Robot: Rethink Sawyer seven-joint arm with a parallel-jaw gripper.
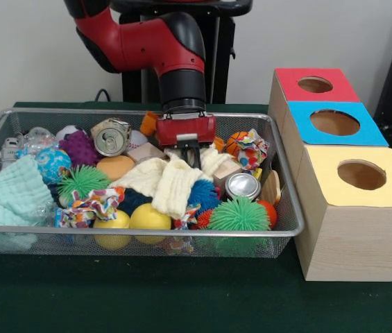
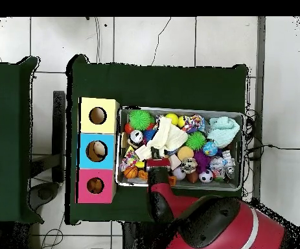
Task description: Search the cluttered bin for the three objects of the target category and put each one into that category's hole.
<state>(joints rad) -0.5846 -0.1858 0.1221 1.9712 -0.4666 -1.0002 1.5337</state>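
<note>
The wire mesh bin (image 1: 289, 208) is packed with toys, cans and cloths; it also shows in the overhead view (image 2: 238, 117). My gripper (image 1: 189, 161) hangs low over the bin's back middle, its fingers slightly open just above a cream knitted cloth (image 1: 171, 182), holding nothing. In the overhead view the gripper (image 2: 157, 162) is by the bin's bottom edge. An orange toy (image 1: 150, 123) peeks out behind the gripper's left side. A silver tin lies near the bin's right end. The red-panelled box's hole (image 1: 315, 84) (image 2: 95, 185) is the farthest of the row.
Blue-panelled (image 1: 334, 122) and yellow-panelled (image 1: 362, 174) boxes stand beside the red one, right of the bin. The bin holds green spiky balls (image 1: 238, 215), yellow balls (image 1: 149, 217), cans (image 1: 242, 186), a small basketball (image 1: 236, 143), patterned scraps (image 1: 91, 206) and a mint cloth (image 1: 8, 196).
</note>
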